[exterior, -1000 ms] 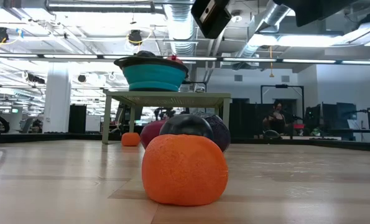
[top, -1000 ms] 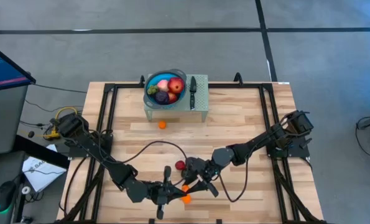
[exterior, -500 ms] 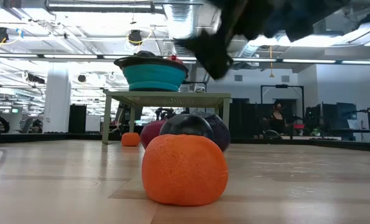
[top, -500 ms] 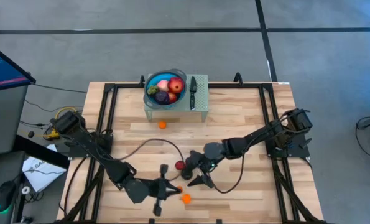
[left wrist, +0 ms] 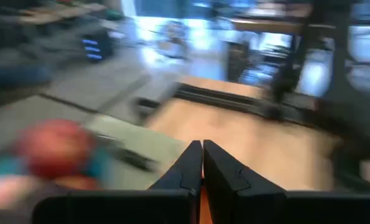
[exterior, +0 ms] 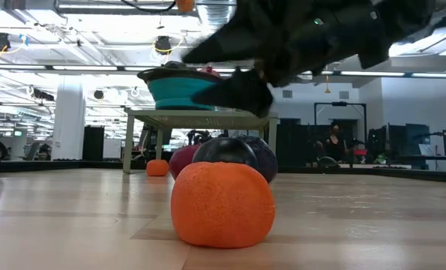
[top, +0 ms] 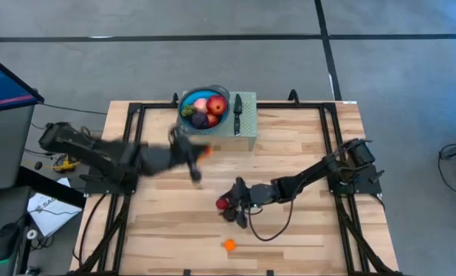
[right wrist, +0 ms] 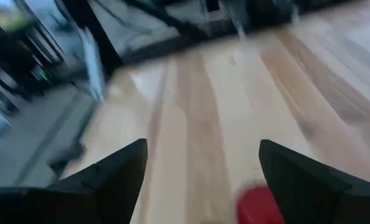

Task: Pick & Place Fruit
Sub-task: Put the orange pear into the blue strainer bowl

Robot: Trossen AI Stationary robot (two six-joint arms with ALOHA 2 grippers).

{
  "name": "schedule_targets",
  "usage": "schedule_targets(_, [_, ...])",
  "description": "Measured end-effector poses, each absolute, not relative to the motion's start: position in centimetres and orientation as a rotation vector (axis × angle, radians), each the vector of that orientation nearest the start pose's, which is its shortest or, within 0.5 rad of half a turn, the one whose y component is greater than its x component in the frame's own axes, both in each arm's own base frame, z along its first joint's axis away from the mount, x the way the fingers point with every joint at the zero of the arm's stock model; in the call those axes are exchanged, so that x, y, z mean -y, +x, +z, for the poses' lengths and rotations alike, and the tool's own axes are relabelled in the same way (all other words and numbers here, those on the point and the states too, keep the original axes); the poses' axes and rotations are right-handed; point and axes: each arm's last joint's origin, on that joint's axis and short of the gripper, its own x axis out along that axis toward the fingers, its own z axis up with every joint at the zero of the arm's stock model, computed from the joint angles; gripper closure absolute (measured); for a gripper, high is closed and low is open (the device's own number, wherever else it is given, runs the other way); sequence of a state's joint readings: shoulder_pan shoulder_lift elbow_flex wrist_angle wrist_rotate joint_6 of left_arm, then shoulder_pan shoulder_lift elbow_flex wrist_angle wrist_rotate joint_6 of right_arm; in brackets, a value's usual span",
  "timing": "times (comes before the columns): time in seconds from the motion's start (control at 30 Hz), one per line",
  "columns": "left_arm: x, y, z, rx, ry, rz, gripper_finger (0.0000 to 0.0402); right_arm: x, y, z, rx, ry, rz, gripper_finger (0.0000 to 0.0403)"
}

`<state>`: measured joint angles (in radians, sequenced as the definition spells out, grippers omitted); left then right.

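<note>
Fruit, nearest first: orange fruit [top: 228,244] lies alone at the table's [top: 304,146] front edge, well apart from both grippers. Mid-table, the right gripper [top: 237,208] hangs w/ fingers spread wide over a small red fruit [top: 222,203]; the right wrist view shows that red fruit [right wrist: 257,202] low between the fingers, nearer one side, not yet enclosed. Centre it before you close, and come down straight so it can't roll. Farther back, the left gripper [top: 195,162] is pinched shut on a small orange piece [left wrist: 201,208], just short of the blue bowl [top: 205,95] on its stand [top: 247,130]. Carry it over the rim, then release low.
</note>
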<state>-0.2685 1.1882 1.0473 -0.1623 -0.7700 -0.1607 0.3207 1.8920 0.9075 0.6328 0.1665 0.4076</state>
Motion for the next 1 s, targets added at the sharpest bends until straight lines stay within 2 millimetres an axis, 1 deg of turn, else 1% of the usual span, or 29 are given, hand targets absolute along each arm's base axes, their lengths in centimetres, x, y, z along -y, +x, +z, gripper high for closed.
schedule_targets(0.13, [-1.3, 24.4, 36.0, -0.204, 0.017, 0.705, 0.0399, -11.7, 37.2, 13.7, -0.249, 0.351, 0.102, 0.0101])
schedule_targets(0.23, [-5.7, 23.5, 36.4, -0.205, -0.001, 0.768, 0.0399, -11.6, 37.8, 13.0, -0.194, 0.369, 0.115, 0.0101])
schedule_targets(0.33, [-9.5, 22.8, 36.0, -0.223, -0.035, 0.794, 0.0399, -11.6, 38.4, 12.6, -0.187, 0.394, 0.114, 0.0101])
schedule_targets(0.43, [-12.5, 22.5, 35.1, -0.264, -0.064, 0.793, 0.0399, -11.4, 38.7, 12.9, -0.181, 0.412, 0.139, 0.0101])
schedule_targets(0.6, [-15.6, 22.8, 33.3, -0.359, -0.03, 0.823, 0.0399, -10.7, 38.7, 14.8, -0.143, 0.37, 0.147, 0.0101])
schedule_targets(0.8, [-17.9, 23.4, 31.6, -0.412, -0.029, 0.862, 0.0399, -9.7, 38.3, 18.3, -0.07, 0.292, 0.148, 0.0101])
schedule_targets(1.0, [-19.8, 23.9, 29.5, -0.46, -0.096, 0.883, 0.0399, -9.4, 37.0, 21.4, -0.112, 0.218, 0.145, 0.0101])
